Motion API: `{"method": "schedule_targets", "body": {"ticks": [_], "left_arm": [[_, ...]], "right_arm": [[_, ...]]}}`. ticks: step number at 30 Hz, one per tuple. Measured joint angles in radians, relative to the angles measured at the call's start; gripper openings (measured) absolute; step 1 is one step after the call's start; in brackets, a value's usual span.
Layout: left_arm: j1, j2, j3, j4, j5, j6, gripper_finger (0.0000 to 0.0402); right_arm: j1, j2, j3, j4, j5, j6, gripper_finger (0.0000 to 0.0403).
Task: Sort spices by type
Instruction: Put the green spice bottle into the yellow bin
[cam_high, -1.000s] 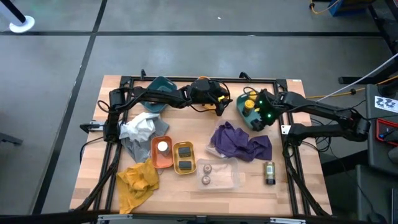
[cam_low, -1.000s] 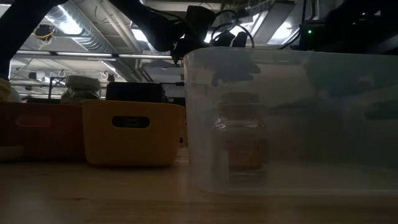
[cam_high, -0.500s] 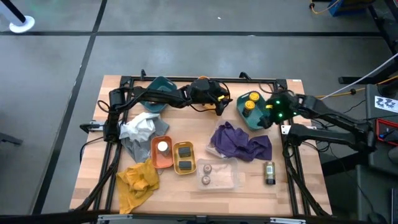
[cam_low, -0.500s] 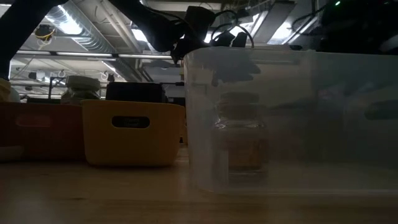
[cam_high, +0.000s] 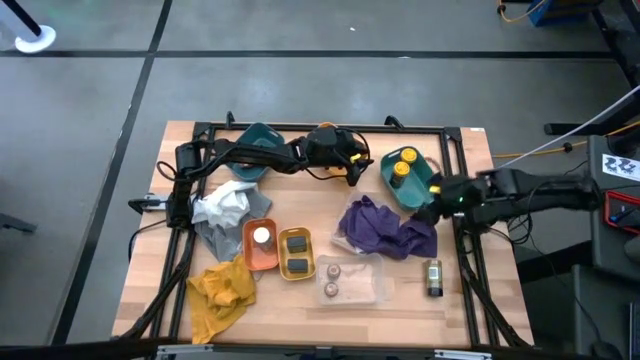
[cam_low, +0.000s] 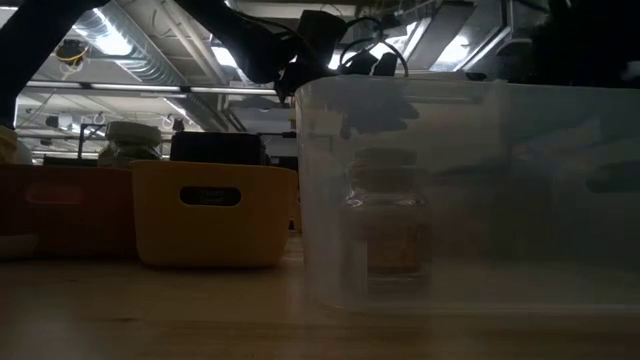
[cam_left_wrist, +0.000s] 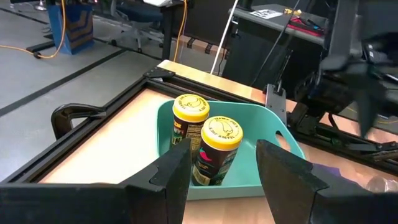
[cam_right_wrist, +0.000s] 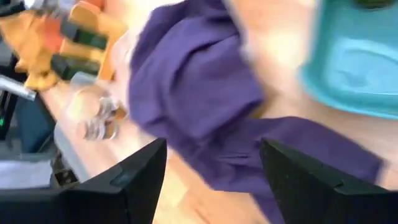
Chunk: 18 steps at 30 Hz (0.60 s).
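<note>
- Over the table's right edge, the right gripper (cam_high: 437, 207) hung between the teal tray (cam_high: 418, 192) and the purple cloth (cam_high: 390, 226); its jaws stood apart with nothing between them
- Two yellow-lidded jars (cam_high: 403, 163) stood upright side by side in that tray
- One stray jar (cam_high: 433, 277) lay on bare wood near the right front corner, well apart from the trays; I judged it the next pick
- Clear tray (cam_high: 353, 283) already held two pale-lidded jars (cam_high: 332, 280), yellow tray (cam_high: 296, 253) held two dark tins (cam_high: 296, 240), orange tray (cam_high: 260, 244) held one white-lidded jar (cam_high: 262, 237)
- Left gripper (cam_high: 352, 166) waited at the back centre, fingers (cam_left_wrist: 283, 171) parted and empty, facing the teal tray
- Advice for the pick: pass the right arm clear of the cloth so it didn't drag, line the jaws across the jar's body, not its ends, and come down square
- Couldn't read the stray jar's lid from above, so which tray it belonged in was unclear
- Risk: a lying jar could roll off toward the frame rail if nudged
</note>
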Motion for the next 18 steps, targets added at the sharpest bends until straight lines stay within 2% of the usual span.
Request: {"method": "schedule_targets", "body": {"ticks": [6,18], "left_arm": [[0.0,0.0,0.0,-0.025,0.0,0.0,0.0166],[-0.017,0.0,-0.001,-0.071,0.0,0.0,0.0166]], "right_arm": [[0.268,0.114,0.0,0.104,0.089,0.163,0.0259],[0.674,0.347,0.02,0.141,0.095,0.704,0.0259]]}}
